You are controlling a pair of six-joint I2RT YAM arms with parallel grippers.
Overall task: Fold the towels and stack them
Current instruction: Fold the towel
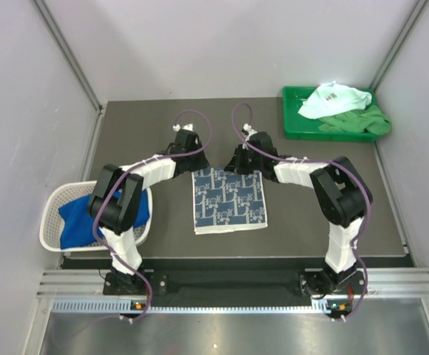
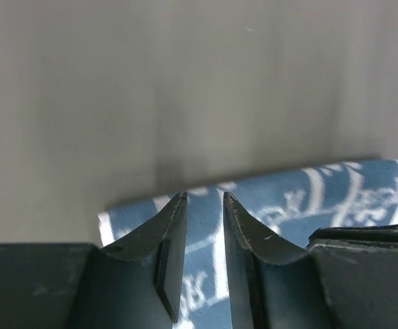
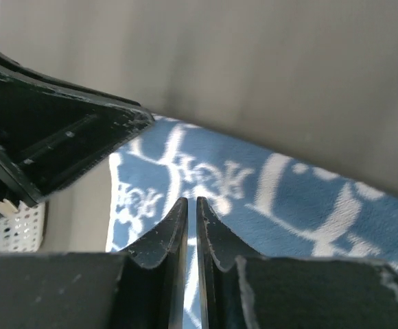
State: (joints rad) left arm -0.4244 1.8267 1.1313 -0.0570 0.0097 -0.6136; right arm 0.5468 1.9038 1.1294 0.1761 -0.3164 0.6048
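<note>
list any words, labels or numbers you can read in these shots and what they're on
No text can be read for certain.
patterned towel: white script-like marks on blue, seen close in both wrist views, but no word can be made out.
pale cloth in the green tray: a small print, too small to read.

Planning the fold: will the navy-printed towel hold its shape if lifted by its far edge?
Probably floppy: the printed towel lies flat and thin on the table, so it should drape. Likely light too. Its fuzzy surface probably grips rather than slides.
</note>
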